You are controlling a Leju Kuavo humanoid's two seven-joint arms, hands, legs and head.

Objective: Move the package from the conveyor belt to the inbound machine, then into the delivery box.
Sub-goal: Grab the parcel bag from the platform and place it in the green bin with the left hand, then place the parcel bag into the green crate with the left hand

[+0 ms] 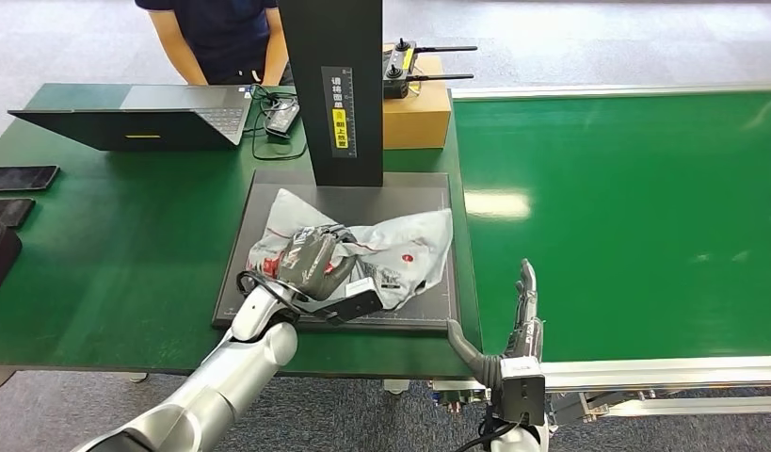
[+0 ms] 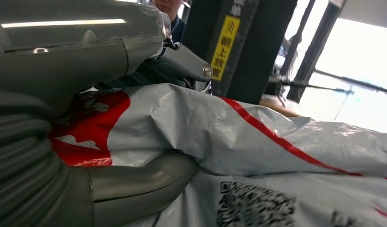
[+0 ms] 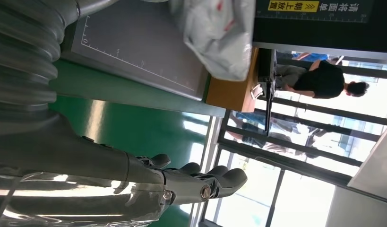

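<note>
Head view shows my left hand (image 1: 311,264) on top of the package (image 1: 400,247), with my fingers curled into the crinkly grey bag and holding it. The package lies on the dark flat plate of the inbound machine (image 1: 268,202), right under my fingers, and the black post (image 1: 336,89) stands just past them. My right hand (image 1: 513,325) is out flat with straight fingers, holding nothing, over the near edge of the green conveyor belt (image 1: 626,217).

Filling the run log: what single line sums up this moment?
left robot hand grips package | package on scanner plate | right robot hand open over conveyor belt
</note>
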